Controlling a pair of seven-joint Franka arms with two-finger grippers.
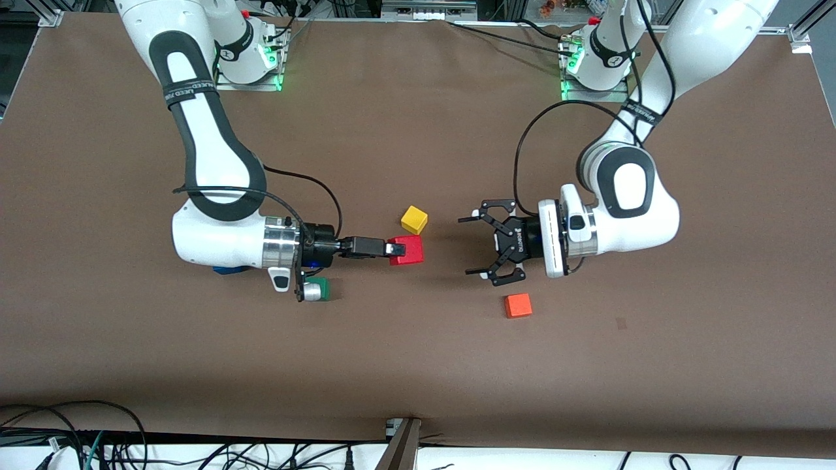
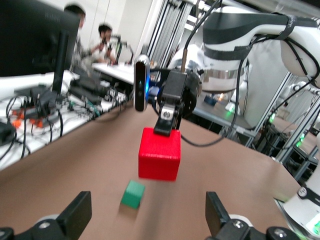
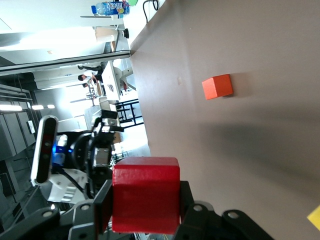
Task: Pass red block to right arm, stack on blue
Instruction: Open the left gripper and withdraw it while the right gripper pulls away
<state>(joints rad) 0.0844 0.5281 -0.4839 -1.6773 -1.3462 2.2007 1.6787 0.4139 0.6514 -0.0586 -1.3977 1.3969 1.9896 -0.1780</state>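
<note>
The red block hangs above the middle of the table, and my right gripper is shut on it. In the right wrist view the red block fills the space between the two fingers. My left gripper faces the block with a clear gap to it; its fingers are open and empty. In the left wrist view the red block hangs from the right gripper, ahead of my open left gripper. Only an edge of the blue cube shows, under the right arm's wrist.
A green cube lies on the table beside the right wrist camera. A yellow cube sits farther from the front camera than the red block. An orange cube lies nearer to the camera, below the left gripper.
</note>
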